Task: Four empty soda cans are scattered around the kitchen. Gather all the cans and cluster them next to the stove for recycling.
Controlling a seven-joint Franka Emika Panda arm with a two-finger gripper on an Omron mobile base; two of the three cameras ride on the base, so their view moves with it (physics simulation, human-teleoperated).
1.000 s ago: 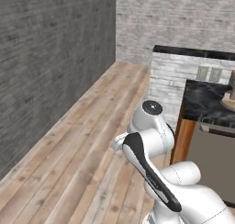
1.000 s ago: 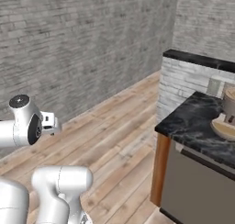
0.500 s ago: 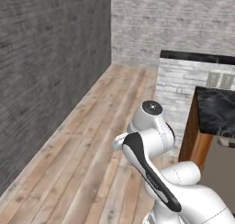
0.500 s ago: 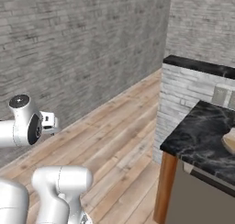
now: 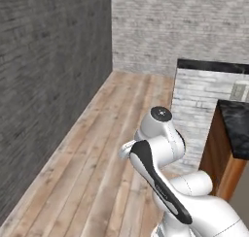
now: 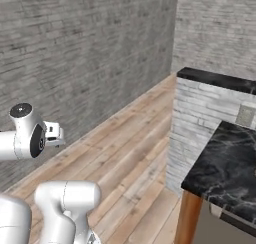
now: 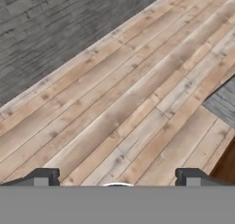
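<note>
Wide apart and empty, the end effector (image 7: 117, 179) looks down on bare wood floor (image 7: 128, 94), its two dark fingertips (image 7: 43, 176) standing at opposite sides of the hand view with nothing between them. Judging by that, no can is in hand, and as no soda can or stove appears in these pictures, none can be counted as gathered; the gathering seems at an early or in-between stage, with the robot looking at a stretch of room away from the cooking area. From left to right in the left base view come a dark grey brick wall (image 5: 48, 85), the plank floor running toward a paler brick wall (image 5: 180, 27) at the far end, then the folded white arm (image 5: 160, 148), a white brick block with a black top (image 5: 214, 66), and nearest the right edge a black marbled worktop (image 5: 236, 129) on brown wood. That block and the worktop corner stand close to the arm's right, so any drive or swing that way would likely need room.
</note>
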